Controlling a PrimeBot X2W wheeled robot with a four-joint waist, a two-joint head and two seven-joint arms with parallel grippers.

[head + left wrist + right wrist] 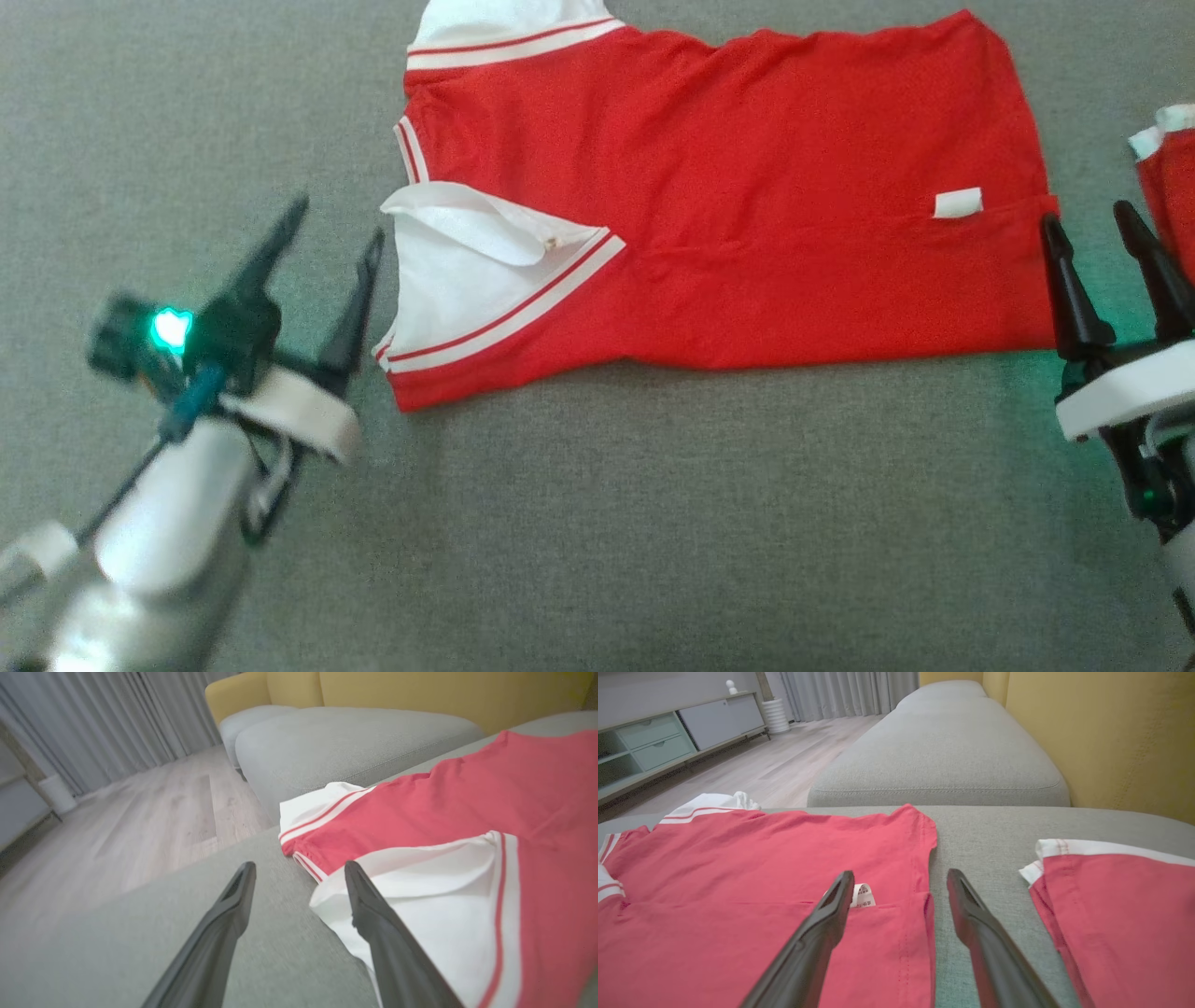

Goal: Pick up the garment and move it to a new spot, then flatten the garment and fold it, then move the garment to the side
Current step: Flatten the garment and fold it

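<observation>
Grey sofa cushion [607, 523]: red polo shirt [747, 187] between left gripper [338, 219] and right gripper [1086, 213] (both wide, empty); snagging one layer risks unfolding.

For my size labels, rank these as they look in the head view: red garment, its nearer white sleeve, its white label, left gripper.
1. red garment.
2. nearer white sleeve and left gripper: alike; gripper is closer to camera, so unranked.
3. white label.

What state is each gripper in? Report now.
Left gripper: open, holding nothing.
Right gripper: open, holding nothing.
</observation>
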